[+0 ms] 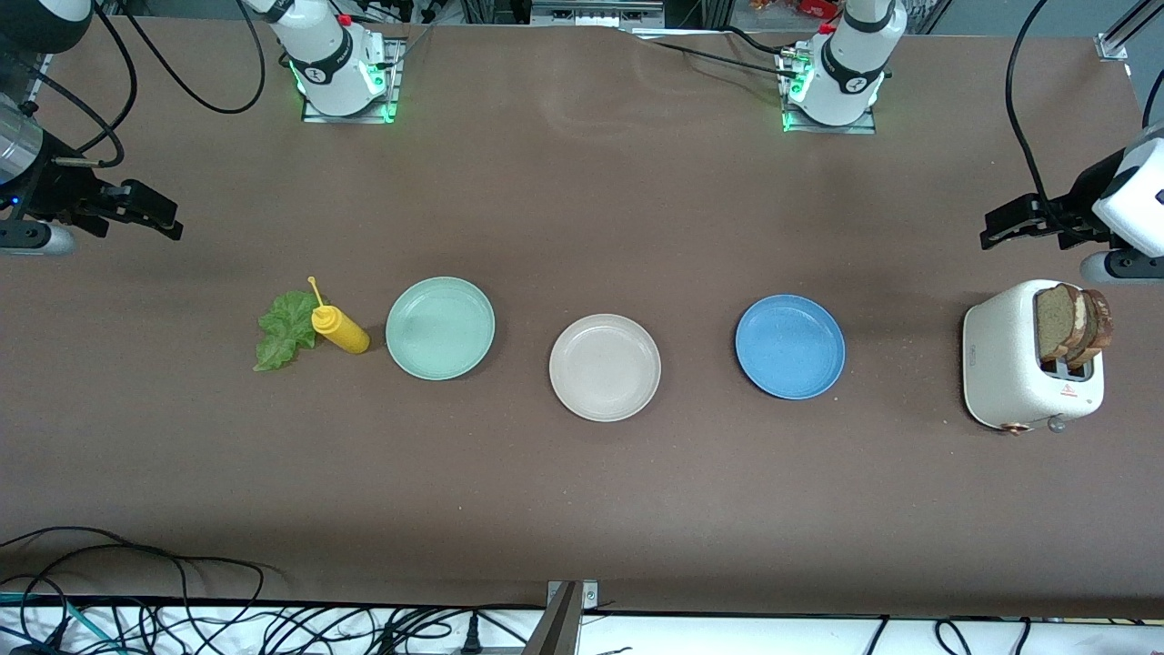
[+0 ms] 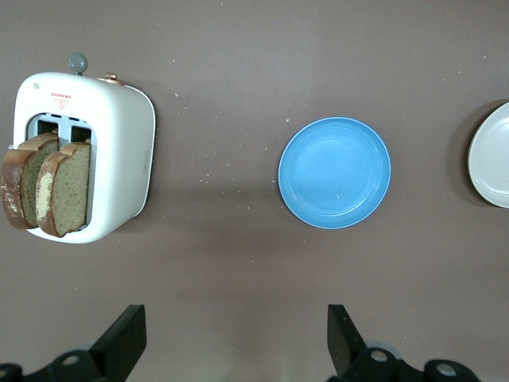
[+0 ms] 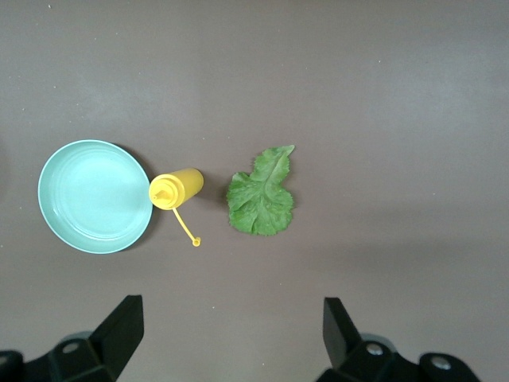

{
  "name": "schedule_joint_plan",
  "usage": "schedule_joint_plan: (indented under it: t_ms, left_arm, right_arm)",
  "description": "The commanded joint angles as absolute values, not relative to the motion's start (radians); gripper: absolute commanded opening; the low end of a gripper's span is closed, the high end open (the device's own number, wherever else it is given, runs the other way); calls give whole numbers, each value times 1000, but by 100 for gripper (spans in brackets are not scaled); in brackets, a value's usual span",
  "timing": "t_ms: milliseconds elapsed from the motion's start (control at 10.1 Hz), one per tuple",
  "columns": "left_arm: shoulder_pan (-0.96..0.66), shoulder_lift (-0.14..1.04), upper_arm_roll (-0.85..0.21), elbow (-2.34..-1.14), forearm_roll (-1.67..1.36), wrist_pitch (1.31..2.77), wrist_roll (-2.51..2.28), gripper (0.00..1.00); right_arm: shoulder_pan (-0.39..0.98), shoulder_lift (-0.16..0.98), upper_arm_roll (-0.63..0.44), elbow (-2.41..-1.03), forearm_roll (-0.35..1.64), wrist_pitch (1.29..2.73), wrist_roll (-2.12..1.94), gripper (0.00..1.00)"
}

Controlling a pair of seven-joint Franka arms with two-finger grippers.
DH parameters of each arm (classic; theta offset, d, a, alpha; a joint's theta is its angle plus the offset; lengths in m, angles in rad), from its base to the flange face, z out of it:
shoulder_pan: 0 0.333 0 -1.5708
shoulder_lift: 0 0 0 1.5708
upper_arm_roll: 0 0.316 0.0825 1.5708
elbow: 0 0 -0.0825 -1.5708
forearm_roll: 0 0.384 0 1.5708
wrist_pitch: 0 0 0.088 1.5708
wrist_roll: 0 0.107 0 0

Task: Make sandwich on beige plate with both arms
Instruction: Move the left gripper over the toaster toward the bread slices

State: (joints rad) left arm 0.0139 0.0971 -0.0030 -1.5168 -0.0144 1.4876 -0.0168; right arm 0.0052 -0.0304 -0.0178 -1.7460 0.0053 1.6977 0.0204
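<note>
Left gripper (image 1: 1000,232): jaws spread wide and empty, held in the air over the bench edge at the left arm's end, just above the toaster. This placement suits a first reach for bread.
Right gripper (image 1: 159,216): jaws likewise spread wide and empty, held over the bench edge at the right arm's end, above the lettuce area. Each arm is stationed over the ingredients at its own end.
Bench (image 1: 582,509): brown surface carrying all items in one row across its middle.
Toaster (image 1: 1018,364): white, standing near the bench edge at the left arm's end, slots up, so the bread presents for a top grasp.
Beige plate (image 1: 605,367): centre of the bench, empty, between the mint-green plate (image 1: 440,327) and the blue plate (image 1: 789,346). Judged reachable by both arms.
Bread slices (image 1: 1073,320): two, upright in the toaster slots, crusts protruding.
Lettuce leaf (image 1: 284,329): flat on the bench, toward the right arm's end.
Yellow squeeze bottle (image 1: 340,329): lying tipped between leaf and mint-green plate, close to the leaf.
Sandwich status: not yet begun; no part is on the beige plate.
</note>
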Motion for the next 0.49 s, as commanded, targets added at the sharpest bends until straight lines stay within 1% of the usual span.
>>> schedule_joint_plan:
  t_ms: [0, 395]
  left_arm:
    - [25, 133, -5, -1500, -41, 1476, -6, 100]
    - [73, 227, -3, -1486, -40, 1483, -20, 100]
  right_arm:
    - [5, -20, -14, -1720, 3, 1677, 31, 100]
    - [5, -20, -14, -1720, 3, 1677, 31, 100]
